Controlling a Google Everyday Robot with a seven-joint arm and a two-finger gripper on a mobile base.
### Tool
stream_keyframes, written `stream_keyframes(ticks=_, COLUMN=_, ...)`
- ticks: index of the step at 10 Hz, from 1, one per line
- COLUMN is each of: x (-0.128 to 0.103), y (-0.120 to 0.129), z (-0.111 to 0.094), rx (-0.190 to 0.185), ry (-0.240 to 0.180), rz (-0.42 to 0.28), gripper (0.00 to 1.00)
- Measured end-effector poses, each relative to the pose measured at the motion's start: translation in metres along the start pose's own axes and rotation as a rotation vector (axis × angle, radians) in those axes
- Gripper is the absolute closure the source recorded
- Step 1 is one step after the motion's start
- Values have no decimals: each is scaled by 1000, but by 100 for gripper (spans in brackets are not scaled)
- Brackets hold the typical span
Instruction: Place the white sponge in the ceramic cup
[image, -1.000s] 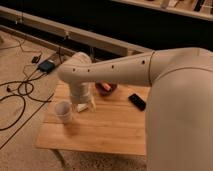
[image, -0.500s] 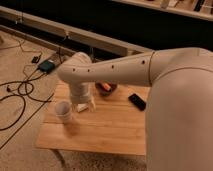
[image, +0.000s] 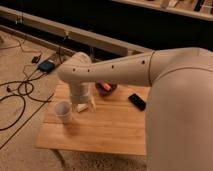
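- The wooden surface (image: 110, 131) shows bare boards from the middle to its front edge, which is the widest room to move in.
- The cup (image: 63, 110) stands near the left edge. Cables (image: 19, 93) lie on the floor beyond that edge.
- A dark bowl (image: 112, 90) sits toward the back edge, and a black phone (image: 137, 101) lies to the right of it.
- The arm (image: 115, 70) reaches in from the right and bends down over the back-left part.
- The claw (image: 81, 103) hangs well above the table, just right of the cup.
- The white sponge (image: 88, 106) is well below the claw's tip, close to the boards and beside the cup, not in it.
- The claw is partly spread, not pinching the sponge.
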Motion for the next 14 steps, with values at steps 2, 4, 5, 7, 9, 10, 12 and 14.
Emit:
stream_keyframes(ticks=2, x=0, y=0, z=0, rx=1, ry=0, rz=0, gripper=35)
stream_keyframes(ticks=4, x=-9, y=-10, z=4, rx=32, ry=5, rz=-29, gripper=35)
stream_keyframes(ticks=5, x=-20, y=-22, z=8, rx=65, ry=12, rz=-72, gripper=35)
stream_keyframes(ticks=7, x=-44, y=-33, z=17, rx=132, ry=32, rz=-205, gripper=35)
stream_keyframes(ticks=9, x=-78, y=-24, z=31, rx=187, ry=67, rz=-406, gripper=35)
stream_keyframes(ticks=10, x=-87, y=-17, z=36, rx=191, ry=78, rz=-460, gripper=35)
stream_keyframes(ticks=12, x=-112, y=-3, z=50, rx=197, ry=105, rz=-569, gripper=35)
stream_keyframes(ticks=14, x=-128, y=4, z=60, rx=192, ry=118, rz=-611, gripper=35)
